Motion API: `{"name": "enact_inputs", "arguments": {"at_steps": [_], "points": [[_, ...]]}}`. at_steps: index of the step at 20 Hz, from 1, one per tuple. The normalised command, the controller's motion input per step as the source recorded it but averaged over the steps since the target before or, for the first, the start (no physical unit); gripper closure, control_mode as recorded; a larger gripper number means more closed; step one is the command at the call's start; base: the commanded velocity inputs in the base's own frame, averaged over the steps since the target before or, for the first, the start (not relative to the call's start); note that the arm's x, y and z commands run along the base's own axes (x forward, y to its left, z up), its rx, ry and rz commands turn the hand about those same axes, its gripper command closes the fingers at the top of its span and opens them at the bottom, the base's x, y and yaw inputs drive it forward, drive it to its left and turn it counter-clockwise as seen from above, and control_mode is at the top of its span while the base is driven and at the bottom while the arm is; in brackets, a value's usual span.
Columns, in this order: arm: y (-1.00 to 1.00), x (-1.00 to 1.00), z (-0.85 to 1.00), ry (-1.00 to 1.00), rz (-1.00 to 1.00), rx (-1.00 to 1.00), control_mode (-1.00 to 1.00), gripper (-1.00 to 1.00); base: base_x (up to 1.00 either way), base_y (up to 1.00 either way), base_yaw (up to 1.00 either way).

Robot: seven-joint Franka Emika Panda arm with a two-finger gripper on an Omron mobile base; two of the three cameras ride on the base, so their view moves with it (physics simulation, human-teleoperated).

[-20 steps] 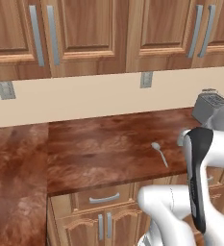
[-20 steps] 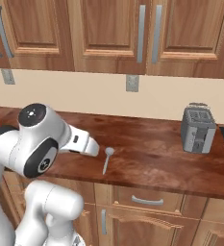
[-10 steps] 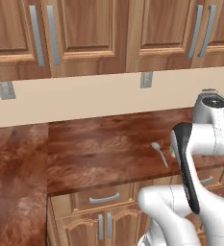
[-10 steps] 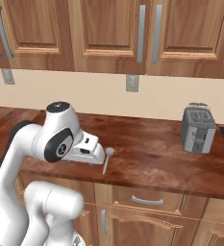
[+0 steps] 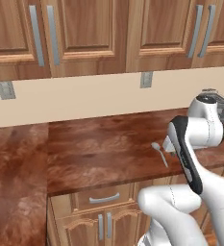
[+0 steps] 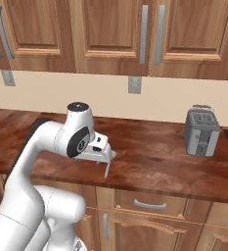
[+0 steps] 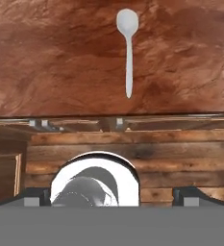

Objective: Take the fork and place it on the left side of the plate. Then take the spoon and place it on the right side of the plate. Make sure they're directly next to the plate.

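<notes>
Spoon [image 5: 158,152] lies flat on the brown worktop [image 5: 99,149], near its front edge, bowl toward the far side and handle pointing back at the cabinet fronts; the hand view shows it the same way [image 7: 128,50], alone on the wood and untouched. No fork or plate can be seen on this stretch of worktop, so nothing in these pictures shows that either piece of cutlery has been placed. Judged from that, the task looks barely started: the spoon is where it lies, unlifted, and both placings beside the plate are left to do.

The pincer [image 6: 103,156] hangs just above the front edge of the worktop, right beside the spoon's handle in the right base view. Its jaws stand fully apart and it holds nothing; the two dark fingertips [image 7: 29,197] at the bottom of the hand view are spread wide with cabinet front and a round white-and-grey part of the robot between them.

Compared with a second ago, the arm has swung forward and up: its big round joint, then lower and further left in the right base view, now sits higher and closer to the spoon, and the hand is still over the worktop edge. The spoon has not moved, the toaster [image 6: 201,131] far right stands as before, and the jaws have stayed wide.
</notes>
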Motion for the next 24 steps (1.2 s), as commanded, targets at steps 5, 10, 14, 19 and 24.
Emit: {"name": "enact_inputs", "arguments": {"at_steps": [5, 10, 14, 19, 24], "points": [[0.06, 0.53, -0.47, 0.03, 0.03, 0.03, -1.00, -1.00, 0.00, 0.00, 0.00], [0.08, 0.60, -0.38, 0.13, 0.00, 0.00, -1.00, -1.00, 0.00, 0.00, 0.00], [0.00, 0.58, -0.28, 0.12, 0.00, 0.00, -1.00, -1.00, 0.00, 0.00, 0.00], [-0.03, 0.40, -0.27, 0.07, 0.00, 0.00, -1.00, -1.00, 0.00, 0.00, 0.00], [-0.06, 0.30, -0.34, 0.05, 0.00, 0.00, -1.00, -1.00, 0.00, 0.00, 0.00]]}}
